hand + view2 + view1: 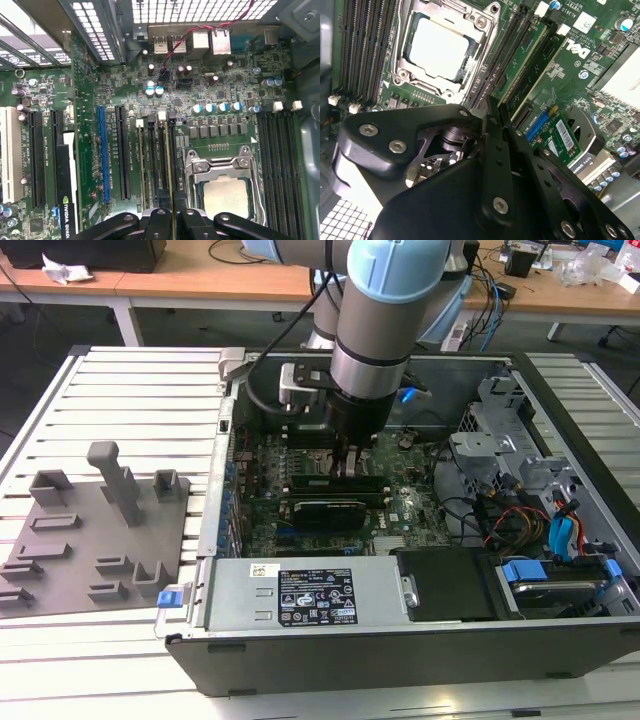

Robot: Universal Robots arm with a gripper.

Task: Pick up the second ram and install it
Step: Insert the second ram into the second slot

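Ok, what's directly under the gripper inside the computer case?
Under the gripper lies the green motherboard: long black memory slots run beneath it, beside the metal processor socket. The gripper's black body covers the near ends of those slots.

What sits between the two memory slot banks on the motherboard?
The processor socket, in the first wrist view, between one slot bank and the other bank.

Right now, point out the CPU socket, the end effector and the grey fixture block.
CPU socket (pixel 439 50), second wrist view: on the bare processor lid.
End effector (pixel 173 220), first wrist view: between its fingertips.
Grey fixture block (pixel 95 530), exterior view: on its flat base.
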